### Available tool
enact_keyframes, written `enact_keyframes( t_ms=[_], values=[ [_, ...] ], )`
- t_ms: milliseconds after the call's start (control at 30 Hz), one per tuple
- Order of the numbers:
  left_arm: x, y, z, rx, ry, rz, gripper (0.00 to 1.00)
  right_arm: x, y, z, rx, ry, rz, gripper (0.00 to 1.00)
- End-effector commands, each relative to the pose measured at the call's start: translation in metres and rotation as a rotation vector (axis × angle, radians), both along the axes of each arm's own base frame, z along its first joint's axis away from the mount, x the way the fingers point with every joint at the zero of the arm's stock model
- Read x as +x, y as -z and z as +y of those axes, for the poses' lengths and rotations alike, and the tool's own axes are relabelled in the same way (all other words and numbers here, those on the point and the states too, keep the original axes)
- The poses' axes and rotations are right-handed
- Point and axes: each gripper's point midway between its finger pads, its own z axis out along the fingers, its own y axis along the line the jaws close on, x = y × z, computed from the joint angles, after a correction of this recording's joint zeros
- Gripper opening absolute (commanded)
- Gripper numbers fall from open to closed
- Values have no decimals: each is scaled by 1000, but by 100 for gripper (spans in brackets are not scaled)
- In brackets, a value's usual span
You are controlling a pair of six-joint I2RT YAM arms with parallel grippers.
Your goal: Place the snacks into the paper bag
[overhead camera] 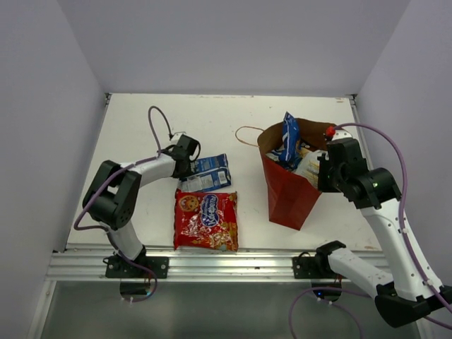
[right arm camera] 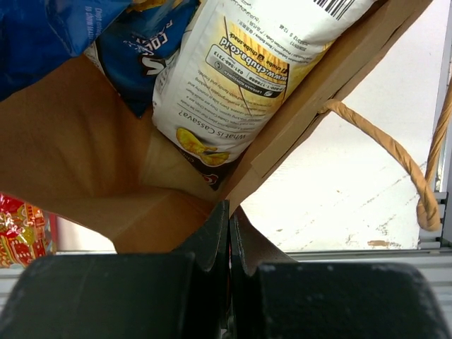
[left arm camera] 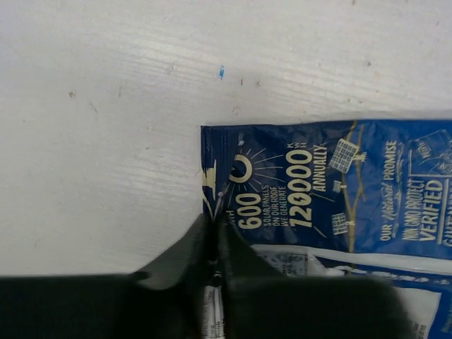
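The reddish-brown paper bag (overhead camera: pixel 289 191) stands at the right, open. A blue-and-white pack (overhead camera: pixel 290 134) and the white-and-brown chip bag (overhead camera: pixel 308 166) stick out of it; both show inside it in the right wrist view, chip bag (right arm camera: pixel 247 78). My right gripper (right arm camera: pixel 229 212) is shut on the paper bag's rim (right arm camera: pixel 296 127). My left gripper (left arm camera: pixel 214 226) is shut on the edge of the second blue-and-white pack (left arm camera: pixel 332 191), which lies flat on the table (overhead camera: pixel 208 173). The red cookie pack (overhead camera: pixel 206 220) lies flat in front of it.
A twine handle (right arm camera: pixel 388 152) hangs outside the bag's rim, another (overhead camera: pixel 247 134) at its far left. The metal rail (overhead camera: pixel 212 265) runs along the table's near edge. White walls enclose the table on three sides.
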Motion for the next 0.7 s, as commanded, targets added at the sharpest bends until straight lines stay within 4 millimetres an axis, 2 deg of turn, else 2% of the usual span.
enact_keyframes(
  t_ms=[0, 67, 167, 200, 267, 300, 367, 400, 467, 500, 567, 600, 667],
  values=[
    [-4, 8, 0, -3, 17, 11, 0, 10, -14, 7, 23, -27, -48, 0],
    [0, 0, -5, -20, 36, -7, 0, 11, -15, 8, 25, -28, -51, 0],
    [10, -23, -15, -62, 69, -60, 0, 11, -15, 8, 25, -30, -49, 0],
    [17, -44, -20, -86, 75, -103, 0, 11, -15, 8, 25, -30, -50, 0],
    [24, -71, -28, -127, 86, -157, 0, 12, -16, 8, 25, -29, -52, 0],
    [33, -104, -35, -161, 95, -224, 0, 12, -15, 8, 24, -29, -49, 0],
    [39, -139, -47, -221, 124, -288, 0, 12, -16, 8, 26, -29, -50, 0],
    [47, -177, -55, -267, 141, -361, 0, 12, -16, 8, 27, -29, -52, 0],
    [50, -215, -76, -356, 213, -419, 0, 12, -16, 9, 29, -31, -51, 0],
    [56, -252, -88, -400, 249, -489, 0, 12, -15, 9, 29, -31, -51, 0],
    [54, -290, -113, -479, 344, -543, 0, 12, -15, 9, 29, -32, -49, 0],
    [56, -326, -133, -532, 400, -608, 0, 12, -15, 9, 31, -33, -49, 0],
    [47, -361, -165, -638, 526, -643, 0, 11, -15, 10, 33, -35, -49, 0]
  ],
)
